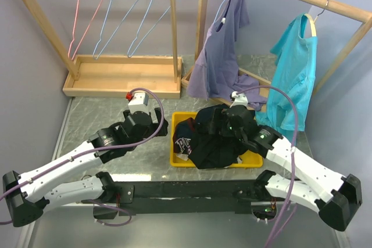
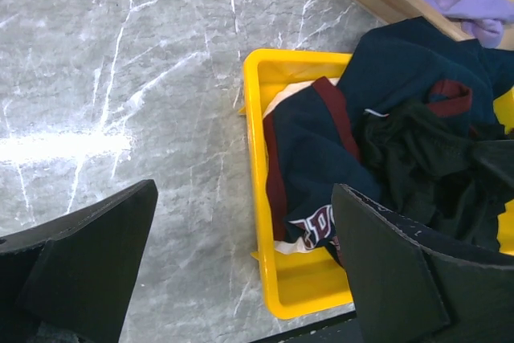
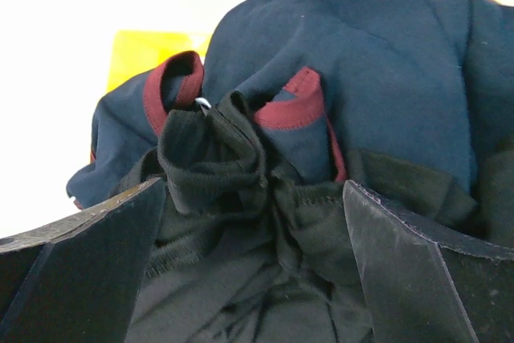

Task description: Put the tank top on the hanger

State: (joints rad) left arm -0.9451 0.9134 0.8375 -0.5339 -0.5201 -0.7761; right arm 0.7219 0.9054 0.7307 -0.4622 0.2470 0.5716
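The black tank top lies bunched in the yellow bin, on top of a navy garment. It also shows in the left wrist view and in the top view. My right gripper is open just above it, one finger on each side of a raised fold of black fabric; in the top view this gripper is over the bin. My left gripper is open and empty above the table at the bin's left rim. Two pale blue-grey wire hangers hang on the left rack.
A navy garment with maroon trim and print lies under the tank top. A pink wire hanger hangs left of the blue ones. A lilac shirt and a teal shirt hang on the right rack. The left rack's wooden base is behind.
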